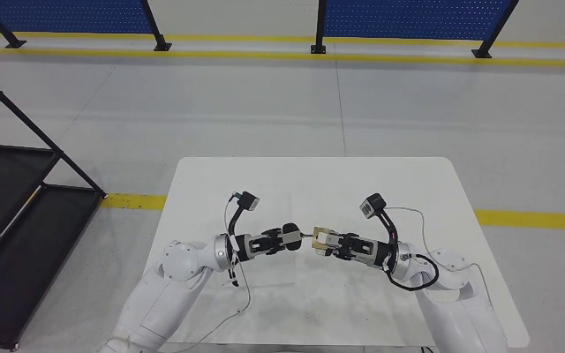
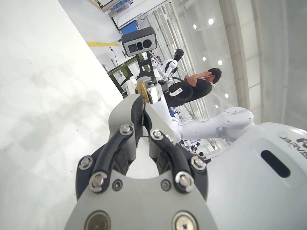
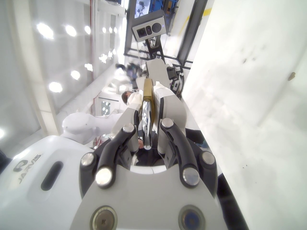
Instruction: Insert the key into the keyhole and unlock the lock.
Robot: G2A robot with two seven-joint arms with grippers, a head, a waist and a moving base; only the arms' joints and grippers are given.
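A brass padlock [image 1: 320, 237] with a chrome shackle [image 3: 146, 120] hangs above the middle of the white table [image 1: 309, 185]. My right gripper [image 1: 335, 243] is shut on the padlock, whose brass body [image 3: 148, 89] stands between the fingers [image 3: 171, 106] and points toward the other arm. My left gripper [image 1: 297, 237] faces it from the opposite side, shut on the key, whose big black head sticks out on both sides of the fingers. The thin silver-grey shaft of the key [image 2: 144, 99] touches the near face of the padlock [image 2: 141, 87]. How deep it sits in the keyhole I cannot tell.
A black metal rack [image 1: 35, 212] stands on the floor left of the table. Blue barrier panels [image 1: 406, 18] on black feet line the far side of the floor. White tabletop lies around and beneath both grippers.
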